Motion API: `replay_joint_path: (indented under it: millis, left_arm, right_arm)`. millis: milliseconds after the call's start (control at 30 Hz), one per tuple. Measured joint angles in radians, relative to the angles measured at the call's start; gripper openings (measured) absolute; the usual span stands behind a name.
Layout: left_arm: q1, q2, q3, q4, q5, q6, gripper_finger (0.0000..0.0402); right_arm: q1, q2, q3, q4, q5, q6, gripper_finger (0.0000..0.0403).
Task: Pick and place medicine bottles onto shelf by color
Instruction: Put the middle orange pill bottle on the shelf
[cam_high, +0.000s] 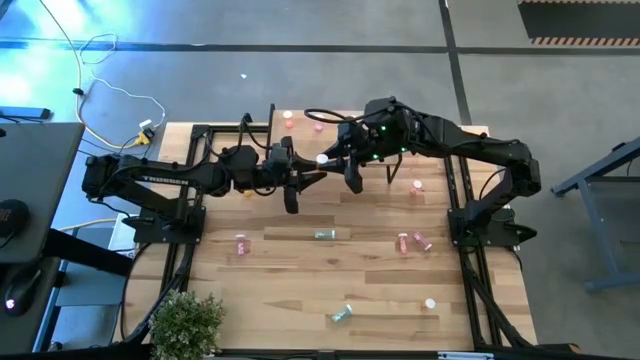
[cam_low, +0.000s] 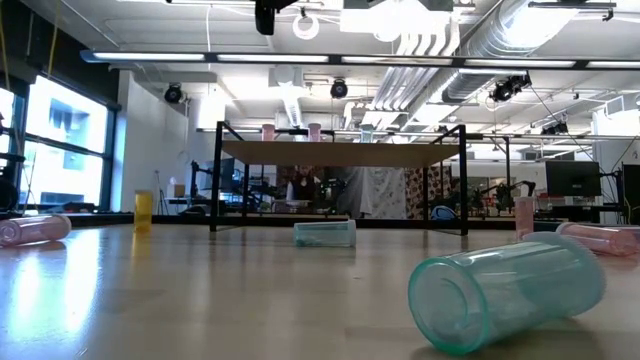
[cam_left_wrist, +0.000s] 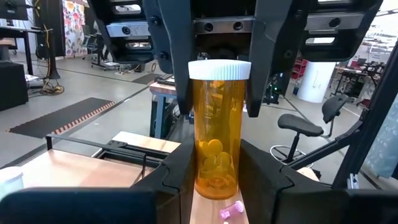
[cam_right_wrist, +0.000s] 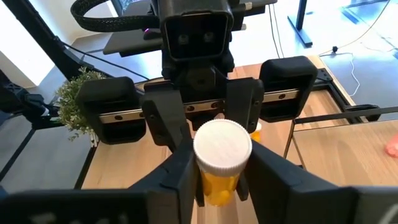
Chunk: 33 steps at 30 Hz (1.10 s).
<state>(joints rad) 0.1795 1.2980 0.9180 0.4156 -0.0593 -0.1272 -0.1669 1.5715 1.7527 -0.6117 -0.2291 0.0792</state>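
Left pincer (cam_high: 312, 172) and right pincer (cam_high: 335, 157) meet mid-air above the worktop (cam_high: 300, 290), both clamped on one orange bottle (cam_left_wrist: 216, 137) with a white cap (cam_right_wrist: 222, 146). Pink and teal bottles lie scattered below; the shelf (cam_low: 340, 153) sits at the far edge.

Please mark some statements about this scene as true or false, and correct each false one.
1. The left gripper and the right gripper both have their fingers closed on one orange translucent plastic bottle with a white cap. True.
2. That bottle is empty. False: pills show inside it.
3. The low light-wood shelf on black legs already carries small pink bottles. True.
4. The teal translucent bottle nearest the low camera stands upright. False: it lies on its side on the wooden table.
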Motion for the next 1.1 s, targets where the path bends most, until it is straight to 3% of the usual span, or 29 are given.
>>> replay_joint_path:
  millis: [300,533,800,1100]
  left_arm:
    - [0.004,0.000,0.000,0.000,-0.001,0.001,0.0097]
    - [0.004,0.000,0.000,-0.007,0.006,0.001,0.0156]
    - [0.004,0.000,0.001,-0.031,-0.045,0.052,0.0222]
    - [0.048,-0.002,0.001,-0.031,-0.053,0.053,0.0230]
  right_arm:
    - [0.000,0.000,0.000,0.000,0.002,0.000,0.0100]
    - [-0.001,0.000,0.000,-0.002,0.008,0.000,0.0099]
    - [-0.013,-0.024,0.000,-0.010,0.090,0.000,0.0099]
    - [-0.085,-0.124,0.000,-0.046,0.232,-0.075,0.0099]
